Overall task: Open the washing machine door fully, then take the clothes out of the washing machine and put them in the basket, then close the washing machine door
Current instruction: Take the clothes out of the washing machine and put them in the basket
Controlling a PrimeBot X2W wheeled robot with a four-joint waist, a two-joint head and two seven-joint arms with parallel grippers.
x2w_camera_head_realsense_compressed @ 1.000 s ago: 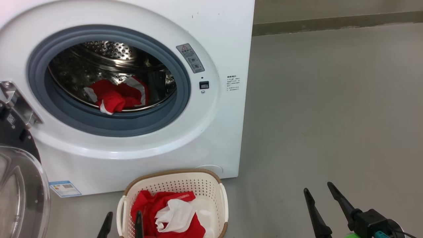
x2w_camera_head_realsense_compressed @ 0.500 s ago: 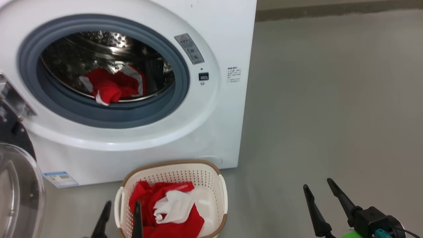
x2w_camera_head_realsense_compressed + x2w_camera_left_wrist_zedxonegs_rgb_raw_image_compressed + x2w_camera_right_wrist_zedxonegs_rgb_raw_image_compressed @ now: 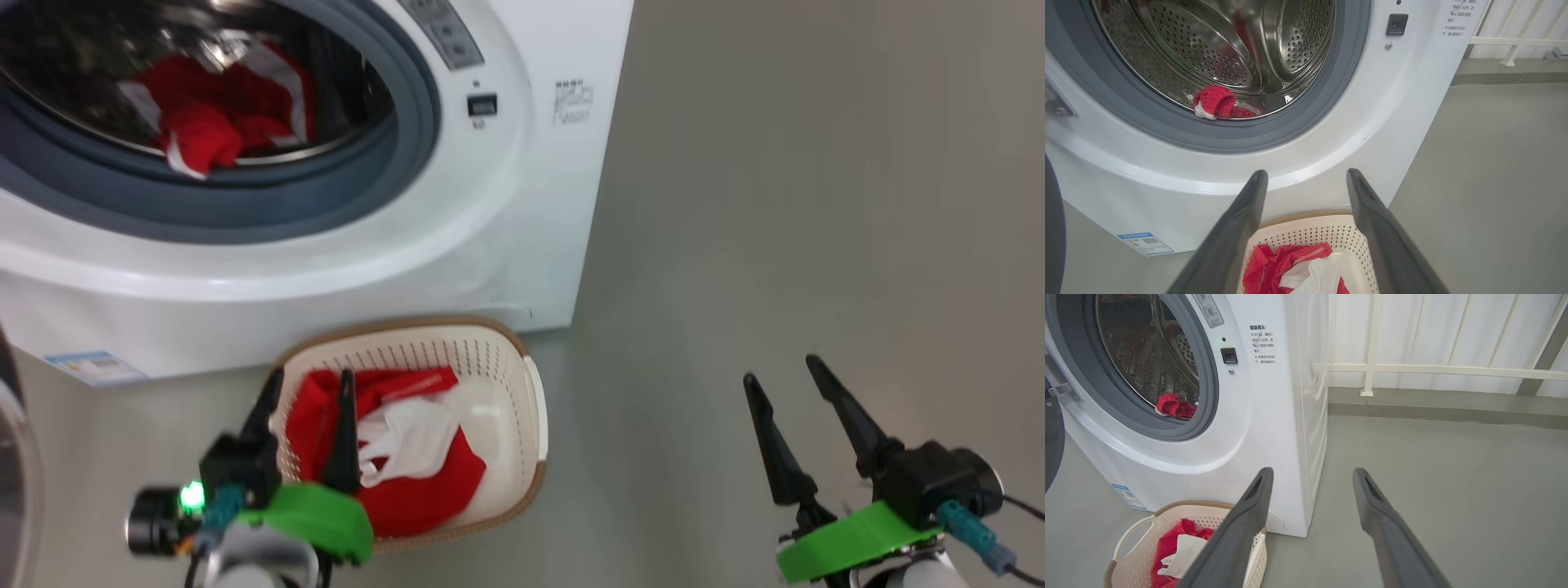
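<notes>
We see a grey floor [image 3: 775,204] with a white washing machine [image 3: 457,245] standing on it, its front turned to us and its right side facing a white railing [image 3: 1433,369] at the floor's far edge. The machine's round door [image 3: 1051,437] is swung open to the left, and only a slice of its dark rim and clear glass shows at the picture's edge. Inside the grey rubber ring [image 3: 245,212] the steel drum [image 3: 1216,61] is open to view.

A cream basket [image 3: 457,355] with a brown rim sits on the floor just in front of the machine, below its lower right corner. Red clothes [image 3: 424,482] with a crumpled white part [image 3: 408,441] fill the basket's left and near side, while its right end is bare. A second bundle of red fabric [image 3: 212,106] with white trim lies at the front edge of the drum, just behind the rubber ring.

The left gripper [image 3: 310,377] hangs over the basket's left end, its two dark fingers spread wide and gripping nothing. The right gripper [image 3: 780,369] hangs over bare floor well to the right of the basket, its fingers likewise wide apart and empty.

A small blue label [image 3: 86,366] is stuck near the lower left corner of the machine's front.
</notes>
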